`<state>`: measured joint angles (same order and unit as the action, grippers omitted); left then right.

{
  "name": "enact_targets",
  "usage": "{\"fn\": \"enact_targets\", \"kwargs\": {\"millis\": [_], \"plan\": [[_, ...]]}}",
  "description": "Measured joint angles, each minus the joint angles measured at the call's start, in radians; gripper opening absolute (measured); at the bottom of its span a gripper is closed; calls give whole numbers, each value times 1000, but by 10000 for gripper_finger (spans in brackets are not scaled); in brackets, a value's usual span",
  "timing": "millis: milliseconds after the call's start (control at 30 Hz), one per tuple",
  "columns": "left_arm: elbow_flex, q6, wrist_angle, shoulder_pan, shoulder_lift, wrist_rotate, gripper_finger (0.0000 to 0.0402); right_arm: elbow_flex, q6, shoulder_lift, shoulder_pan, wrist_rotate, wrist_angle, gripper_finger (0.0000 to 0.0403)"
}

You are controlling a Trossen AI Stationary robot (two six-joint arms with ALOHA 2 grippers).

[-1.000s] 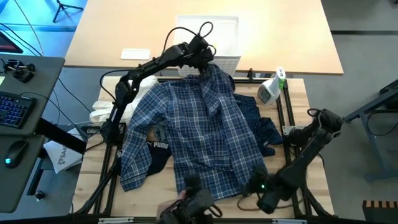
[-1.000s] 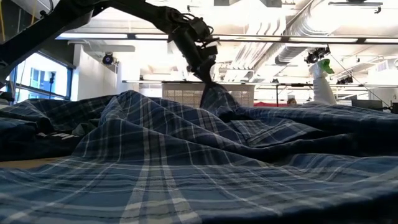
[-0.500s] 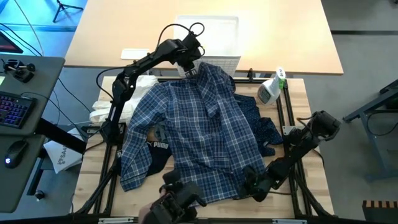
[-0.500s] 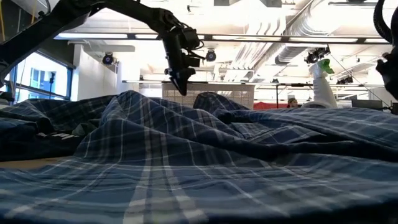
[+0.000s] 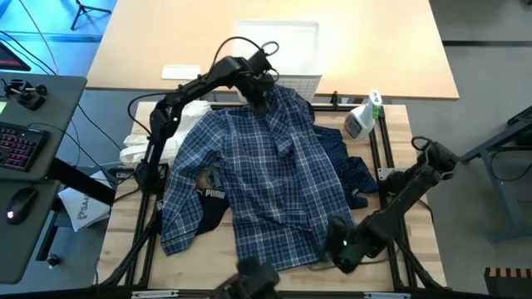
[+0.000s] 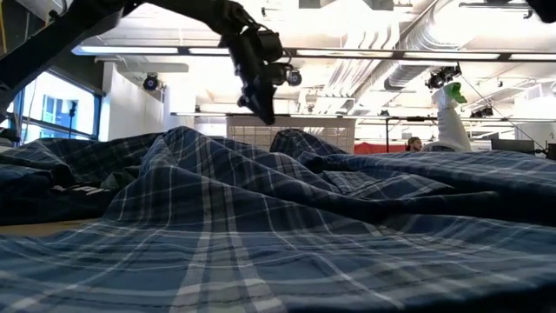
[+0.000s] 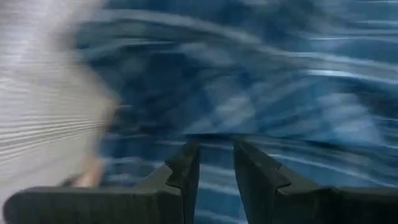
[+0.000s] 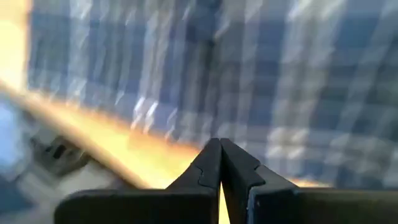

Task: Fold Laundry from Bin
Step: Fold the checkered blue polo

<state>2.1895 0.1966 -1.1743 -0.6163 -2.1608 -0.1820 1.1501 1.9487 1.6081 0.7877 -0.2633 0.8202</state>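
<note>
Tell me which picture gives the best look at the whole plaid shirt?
The high view: it shows the plaid shirt spread flat across the table, collar toward the white basket, outline mostly visible. The low view shows only folds of it seen edge-on. Both wrist views show just blurred patches of plaid.

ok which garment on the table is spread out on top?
The blue-white plaid shirt. It lies opened flat over the rest; the black Puma piece and navy dotted trousers only peek out from under its edges.
</note>
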Motion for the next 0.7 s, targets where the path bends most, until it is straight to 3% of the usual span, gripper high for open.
{"fn": "enact_targets", "kwargs": {"millis": [133,300,433,600,700], "plan": [[0,77,21,89,-8,-125,87,12,6,-11,-88,-62,132,33],[0,114,101,208,-58,-60,87,-83,-49,-12,-218,-100,86,70],[0,99,62,261,-149,-13,87,-180,-142,-11,-291,-33,-100,71],[-1,136,-30,288,-254,42,80,-267,-193,-11,-265,52,-334,56],[-1,158,-99,288,-283,31,60,-282,-130,-11,-188,97,-338,44]]}}
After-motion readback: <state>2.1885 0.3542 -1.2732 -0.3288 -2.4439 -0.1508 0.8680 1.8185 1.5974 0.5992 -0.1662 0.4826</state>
